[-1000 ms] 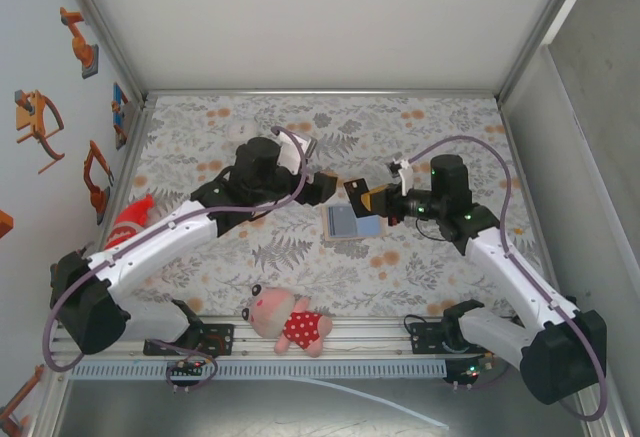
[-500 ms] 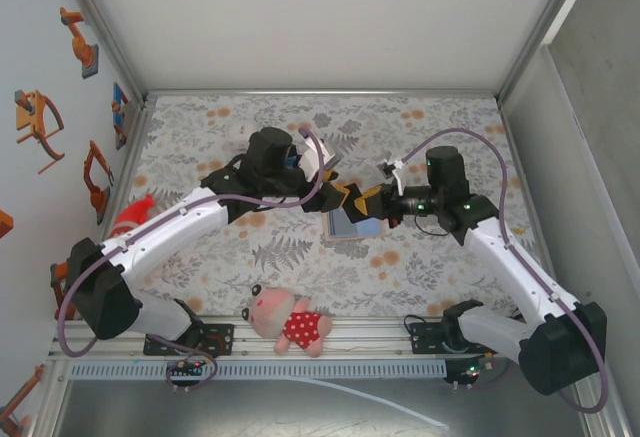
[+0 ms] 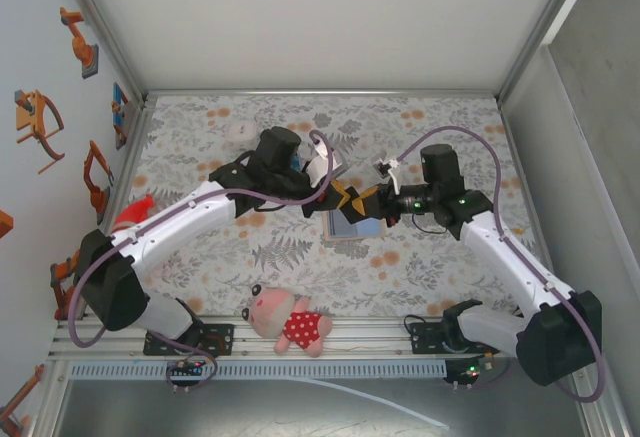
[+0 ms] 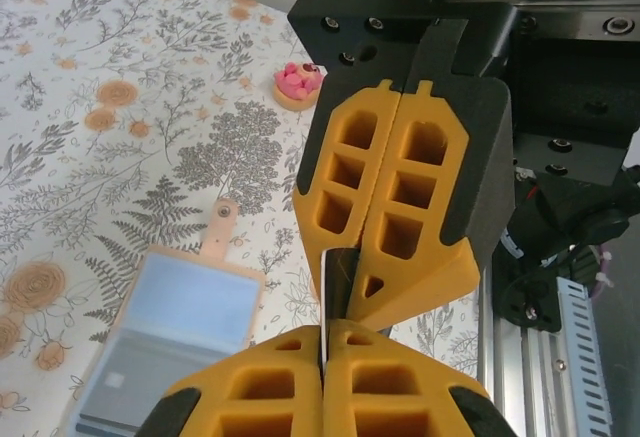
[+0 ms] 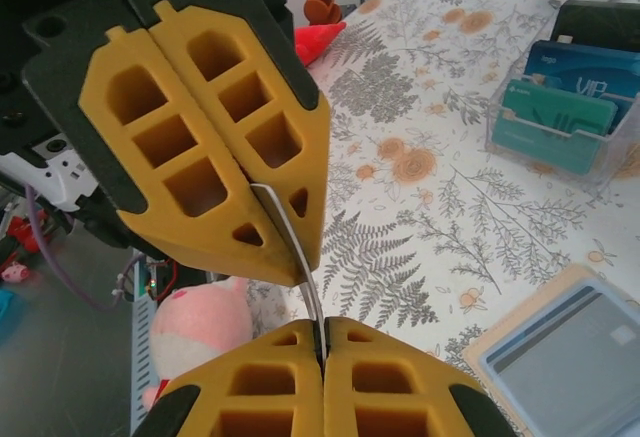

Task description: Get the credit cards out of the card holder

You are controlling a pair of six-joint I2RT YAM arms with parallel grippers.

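Presently we find the left gripper (image 4: 324, 342) and the right gripper (image 5: 322, 332) both clamped on one credit card (image 5: 291, 229), above the open card holder (image 4: 190, 307) lying on the table. We judge this a handover; next, one gripper must release.

You have the counter (image 3: 430, 127) in white, printed with grey ferns and orange blooms. Card holder (image 4: 190, 307): tan rim, blue-grey inner faces. Credit card (image 4: 329, 292), edge-on: dark, pale rim. Jaws on both arms: yellow-orange, black backing. Plush toy (image 3: 290, 322): pink, red dress, white dots.
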